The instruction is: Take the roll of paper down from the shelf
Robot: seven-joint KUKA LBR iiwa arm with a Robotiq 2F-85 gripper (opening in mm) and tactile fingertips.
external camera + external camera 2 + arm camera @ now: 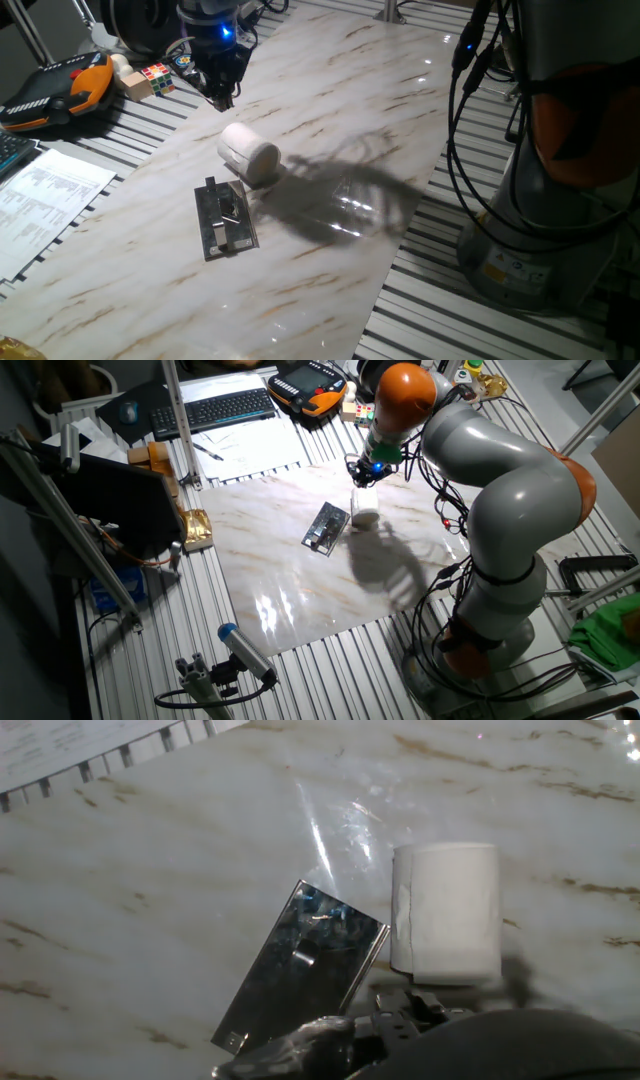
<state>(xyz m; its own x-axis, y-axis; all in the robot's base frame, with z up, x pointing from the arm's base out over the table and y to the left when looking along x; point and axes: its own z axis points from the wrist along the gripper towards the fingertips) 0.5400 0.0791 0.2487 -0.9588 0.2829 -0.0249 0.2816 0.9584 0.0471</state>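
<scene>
Near the centre of one fixed view, the roll of paper (248, 153) is seen lying on its side on the marble table (330, 250), just above and right of the shelf (225, 219), which lies flat. The gripper (221, 98) hangs at upper left, apart from the roll; whether its jaws are open cannot be told. A Rubik's cube (156, 76) is seen at the upper left edge.

From the other fixed view, the roll (364, 510) is shown right of the shelf (326, 528), under the gripper (362, 477). A keyboard (212, 410) sits at the top.

Through the hand view, the roll (446, 912) appears right of centre, beside the plate's (300, 970) upper right corner. Printed sheets (60, 745) are seen at upper left.
</scene>
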